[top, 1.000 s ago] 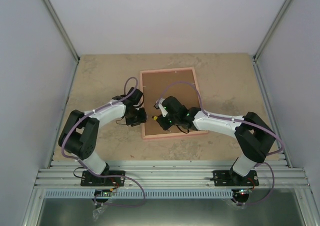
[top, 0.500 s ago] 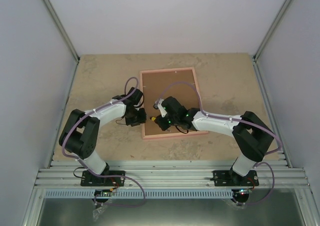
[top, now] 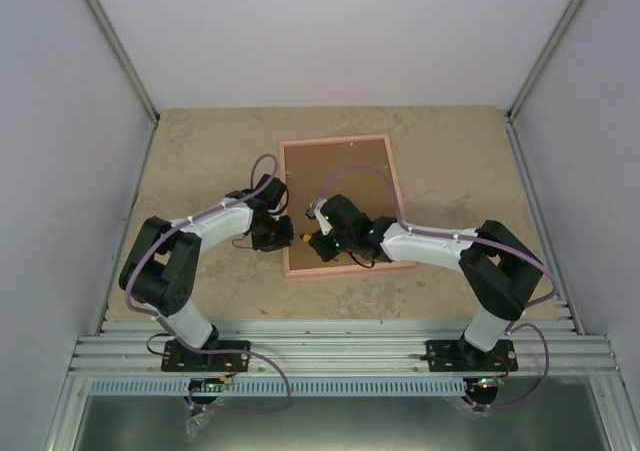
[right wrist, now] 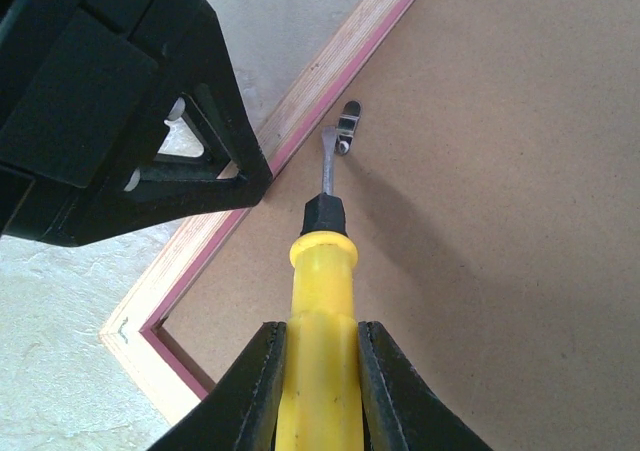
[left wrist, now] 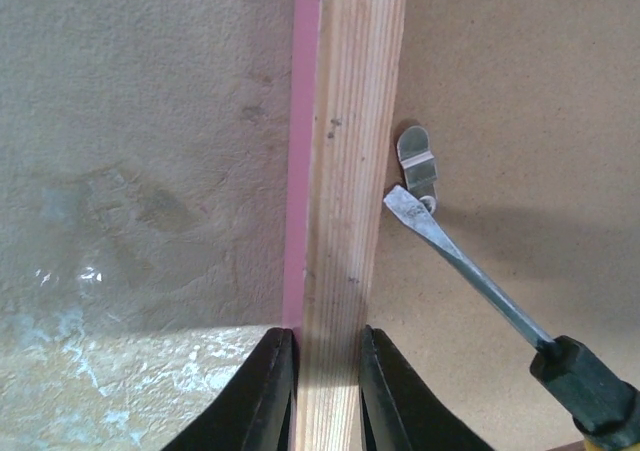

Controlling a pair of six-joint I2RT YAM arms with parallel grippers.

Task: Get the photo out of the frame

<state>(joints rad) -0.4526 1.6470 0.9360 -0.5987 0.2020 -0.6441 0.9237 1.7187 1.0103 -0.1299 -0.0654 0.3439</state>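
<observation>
Finds the frame [top: 335,139] lying face down near the middle of the table [top: 200,161], brown backing board [top: 345,171] turned up, thin pink edge visible all round; cannot see the photo, covered by that board inside the frame; clamps the frame's left rail with the left gripper [left wrist: 324,333], one black finger [left wrist: 272,391] pressed to the pink outer face, the other to the inner side of the bare wood, closed narrow on the rail; grips a yellow-handled screwdriver [right wrist: 318,271] in the right gripper [right wrist: 320,326], closed snug on both sides of the handle; aims the flat blade along the board toward the left rail; places the blade tip at the near end of a small metal clip [left wrist: 418,161] fixed to the board just inside the rail; cannot tell whether the tip sits under the clip or merely against it; brings both grippers close together at the frame's left side, toward the near corner, with the right arm reaching in across the near part of the board.
</observation>
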